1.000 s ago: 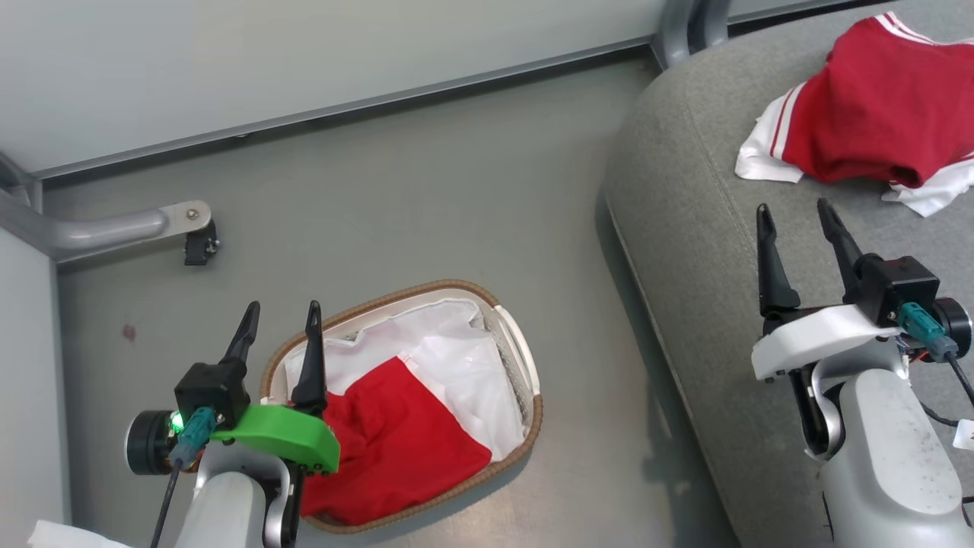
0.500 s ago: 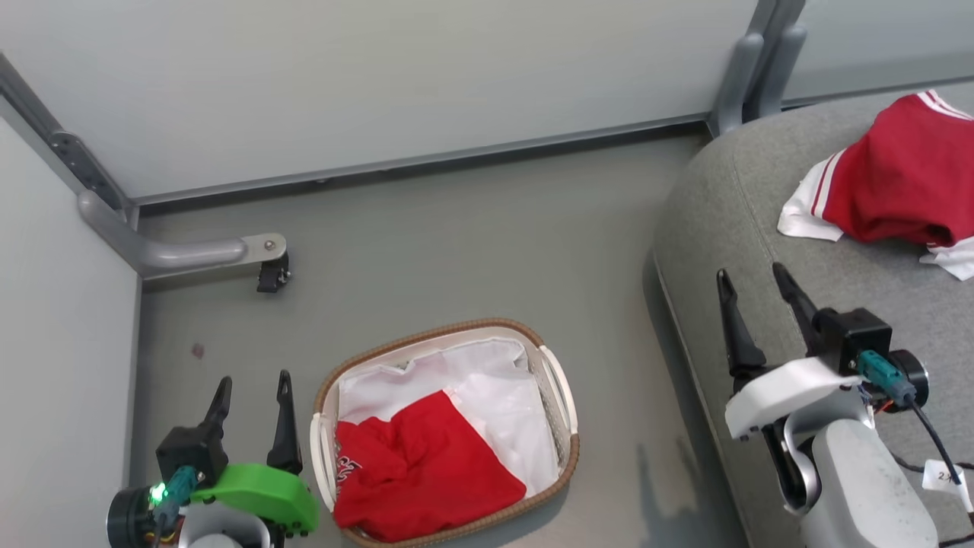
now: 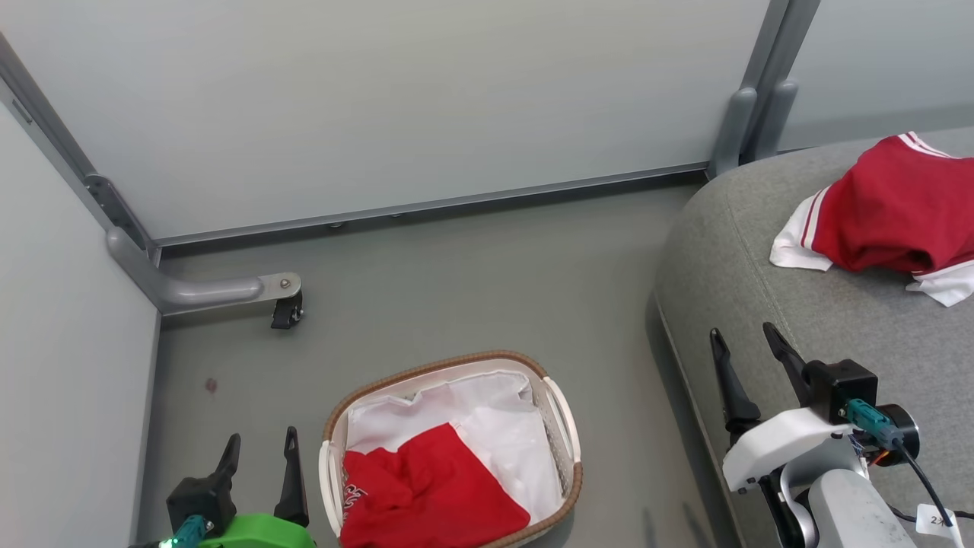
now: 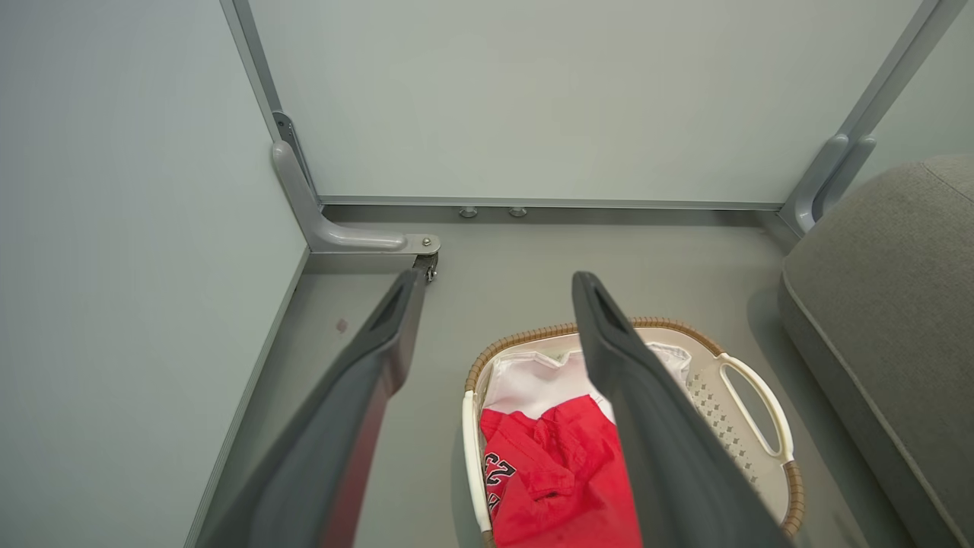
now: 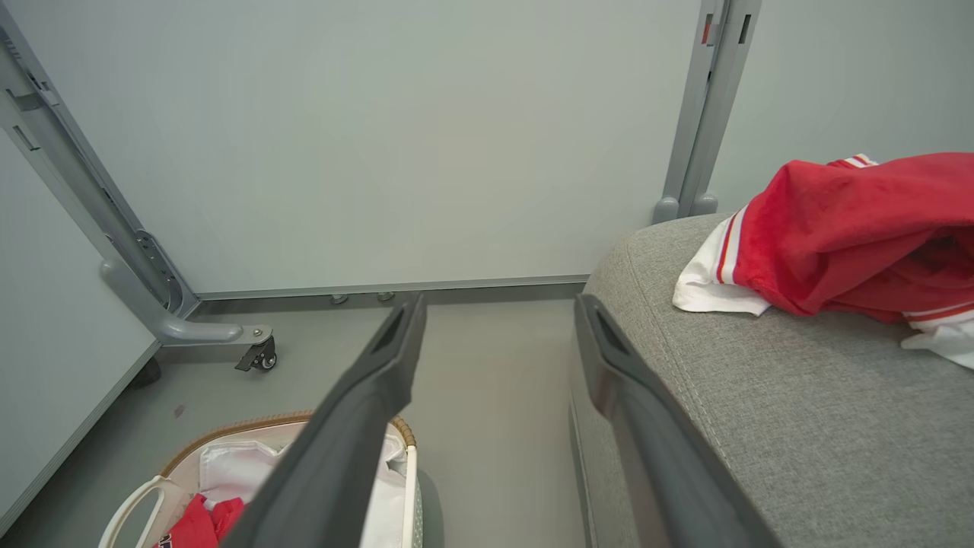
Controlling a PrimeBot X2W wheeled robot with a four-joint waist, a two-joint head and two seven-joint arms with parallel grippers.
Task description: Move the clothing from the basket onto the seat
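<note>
Clothing (image 4: 548,472) numerals (creased, illegible); white cable tag (image 3: 932,521) begins "2".

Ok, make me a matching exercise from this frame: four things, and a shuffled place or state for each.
1 lettered red shirt
2 striped red shirt
3 basket
4 left gripper

A on the floor
B open, empty
C in the basket
D on the seat

Pairs: 1-C, 2-D, 3-A, 4-B

Basket (image 3: 564,415) (clothing (image 3: 434,495) inside) stands on floor (image 3: 472,281), left of seat (image 3: 837,335).
</note>
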